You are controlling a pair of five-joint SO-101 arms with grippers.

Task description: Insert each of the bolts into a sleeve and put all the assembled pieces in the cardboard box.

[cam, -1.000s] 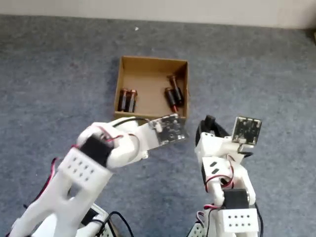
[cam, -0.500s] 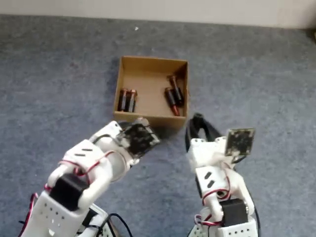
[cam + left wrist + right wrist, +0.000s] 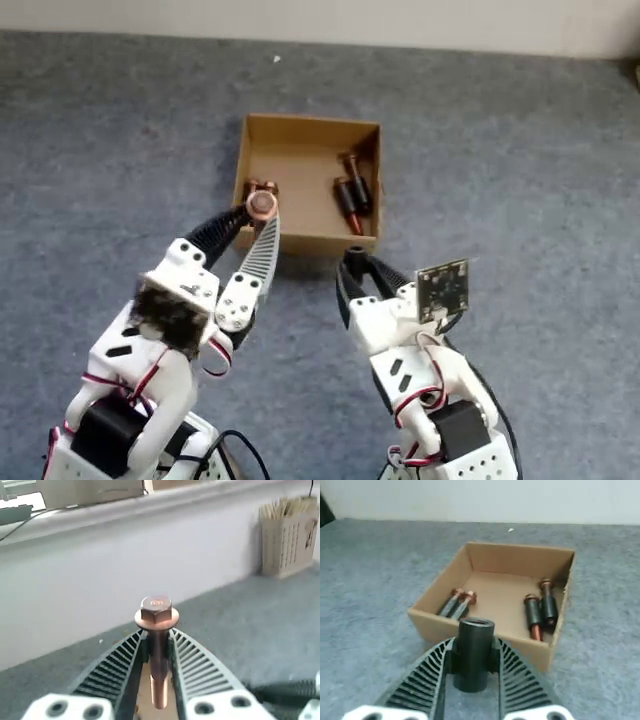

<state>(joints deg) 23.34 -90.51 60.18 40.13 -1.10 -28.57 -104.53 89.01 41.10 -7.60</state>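
Faint stamp on bolt [image 3: 157, 650], seemingly unreadable

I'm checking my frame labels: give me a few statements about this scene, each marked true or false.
1. The left gripper holds a copper bolt by its shank. True.
2. The right gripper is empty. False: it is shut on a black sleeve.
3. The cardboard box holds four assembled pieces. True.
4. The bolt is inserted in the held sleeve. False: they are apart, one in each gripper.
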